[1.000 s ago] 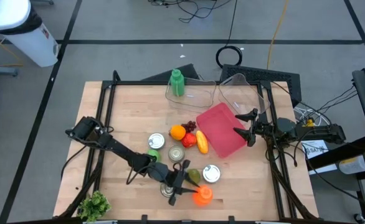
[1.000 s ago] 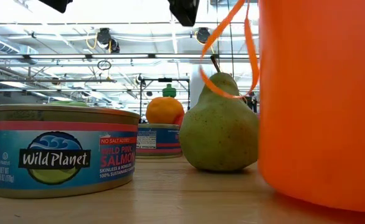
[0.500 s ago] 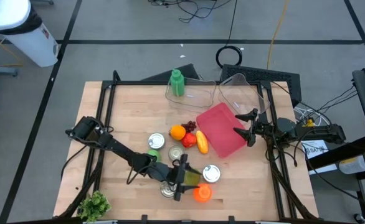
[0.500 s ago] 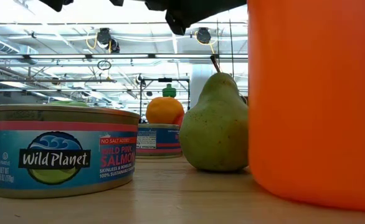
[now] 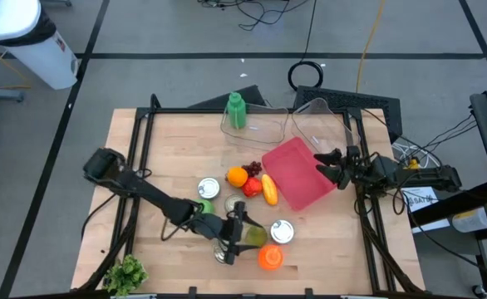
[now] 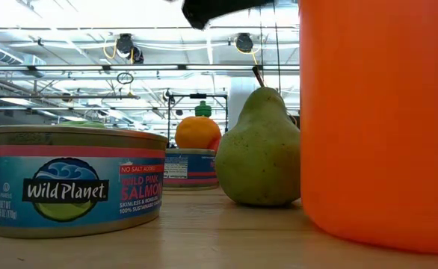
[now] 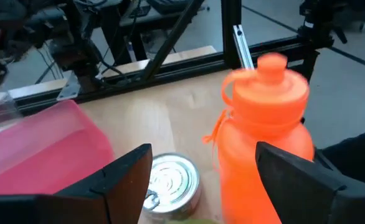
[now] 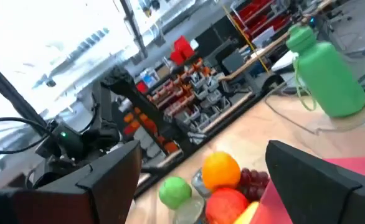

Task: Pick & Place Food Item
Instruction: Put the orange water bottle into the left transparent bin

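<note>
Food cluster: no 1 item is singled out by the task — candidates are the pear (image 6: pixel 262 149), orange (image 5: pixel 237 176), a red fruit (image 5: pixel 253 187), grapes (image 5: pixel 254 169), a yellow-orange piece (image 5: pixel 269 189) and a green apple (image 8: pixel 174 190). All lie loose on the table (image 5: pixel 169 149), none held.
Pear: upright on the wood, just beside the orange bottle (image 5: pixel 269 258) and near the front edge; the left arm partly covers it from above.
Orange bottle: standing, cap up, free of both arms — in the left wrist view it sits beyond the fingertips with nothing closed around it.
Cans: 4 tins — salmon can (image 6: pixel 73 179) nearest the low camera, a silver-topped can (image 5: pixel 282 232) beside the bottle, two more by the orange (image 5: pixel 208 188).
Left gripper (image 7: pixel 201 168): low over the front cluster, fingers spread with bare space between them, holding nothing. Judgement: placed here to work among pear, can and bottle.
Right gripper (image 5: pixel 336 167): slowly rising and turning at the right edge of the pink tray (image 5: pixel 289 162), fingers spread, empty, aimed across the table at the fruit.
Pink tray: sits between the fruit and the right arm; nothing on it — likely the drop spot.
Outer items: green bottle (image 5: pixel 236 110) at the far edge by 2 clear containers (image 5: pixel 297 124); leafy greens (image 5: pixel 125 272) at the front-left corner.
Risk: pear, bottle and can crowd together, so a careless approach could knock the bottle.
</note>
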Tool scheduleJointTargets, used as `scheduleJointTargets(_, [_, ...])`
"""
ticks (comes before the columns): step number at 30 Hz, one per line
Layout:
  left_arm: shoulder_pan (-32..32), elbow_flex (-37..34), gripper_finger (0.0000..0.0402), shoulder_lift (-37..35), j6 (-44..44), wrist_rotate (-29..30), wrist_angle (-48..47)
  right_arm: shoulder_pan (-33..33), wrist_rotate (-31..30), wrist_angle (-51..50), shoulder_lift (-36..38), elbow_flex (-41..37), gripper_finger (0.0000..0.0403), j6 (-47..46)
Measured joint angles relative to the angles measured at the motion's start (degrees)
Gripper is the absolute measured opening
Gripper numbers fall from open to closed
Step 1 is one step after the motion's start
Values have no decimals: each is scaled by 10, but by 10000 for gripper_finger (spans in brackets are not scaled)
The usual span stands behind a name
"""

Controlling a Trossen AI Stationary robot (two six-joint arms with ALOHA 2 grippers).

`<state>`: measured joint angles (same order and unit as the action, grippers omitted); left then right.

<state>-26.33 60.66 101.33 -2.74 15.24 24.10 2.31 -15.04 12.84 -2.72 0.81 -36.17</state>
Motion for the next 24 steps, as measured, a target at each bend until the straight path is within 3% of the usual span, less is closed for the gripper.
scheduleJointTargets(5, [0,-4,298,-70,18,-7,-93,0,-65,-4,0,0,326,41])
scheduleJointTargets(8, [0,-28,299,-96,26,-5,-97,0,-81,-5,0,0,325,9])
scheduleJointTargets(13, [3,-88,299,-138,49,26,-81,7,9,21,-30,0,327,-60])
scheduleJointTargets(18, [10,-150,299,-166,62,84,-11,55,46,171,-113,0,326,-24])
scheduleJointTargets(24, [20,-168,299,-172,78,93,-2,148,44,325,-286,35,333,70])
